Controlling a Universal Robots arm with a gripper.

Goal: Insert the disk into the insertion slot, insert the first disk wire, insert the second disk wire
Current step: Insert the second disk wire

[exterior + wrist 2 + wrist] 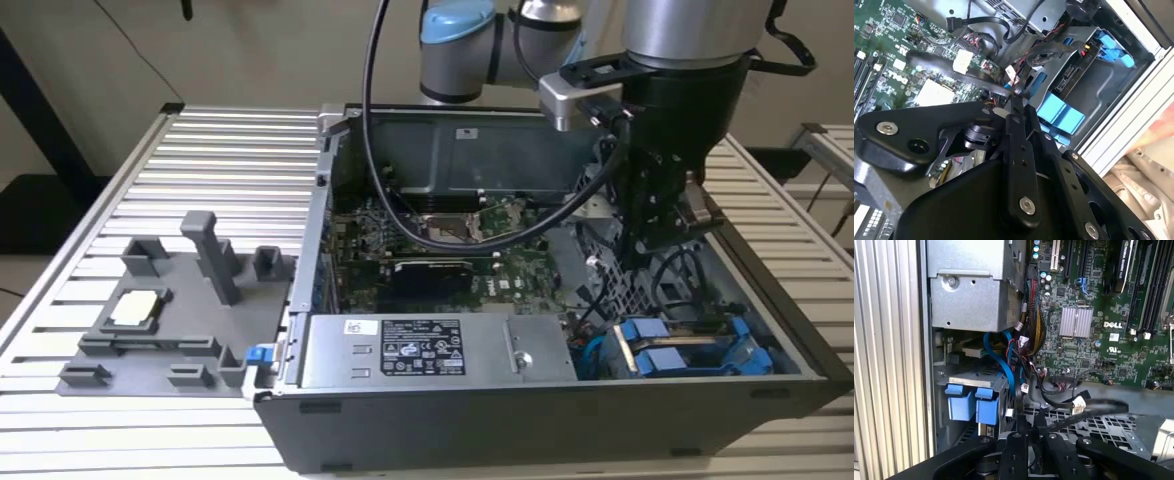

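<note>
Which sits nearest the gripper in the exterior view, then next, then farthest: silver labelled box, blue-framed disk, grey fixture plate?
1. Blue-framed disk, just below the gripper, on the exterior view's right.
2. Silver labelled box, inside the case, toward that view's left.
3. Grey fixture plate, outside the case, exterior view's far left.

My arm down inside the open computer case [534, 425]
I see the gripper [643, 252] low among black cables (exterior view's right), near the blue-framed disk [687, 352] seated in the insertion slot [781, 350].
</note>
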